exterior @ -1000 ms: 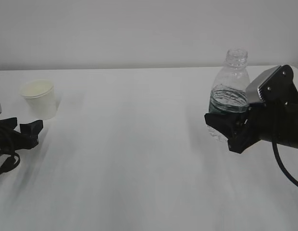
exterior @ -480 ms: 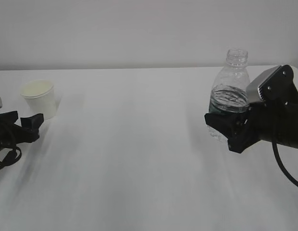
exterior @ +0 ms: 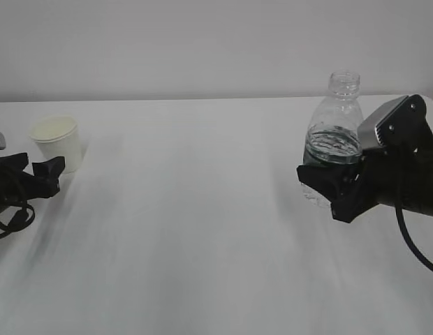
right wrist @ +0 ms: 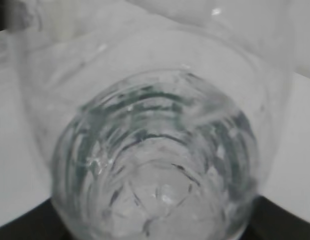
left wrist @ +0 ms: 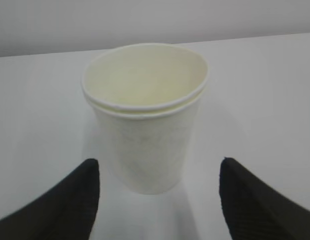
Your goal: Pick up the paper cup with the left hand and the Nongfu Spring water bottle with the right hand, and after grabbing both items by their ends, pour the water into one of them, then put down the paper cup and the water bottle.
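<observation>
The paper cup stands upright at the far left of the white table. My left gripper sits just in front of it, open. In the left wrist view the paper cup stands between and a little beyond the two black fingertips, and my left gripper does not touch it. The Nongfu Spring water bottle is held upright above the table at the right with no cap and some water in it. My right gripper is shut on its lower body. Seen from the right wrist, the bottle fills the frame between the jaws of the right gripper.
The white table runs back to a plain pale wall. Nothing else stands between the cup and the bottle.
My left gripper has crept forward and a little up toward the cup. The right gripper and the bottle have not moved.
</observation>
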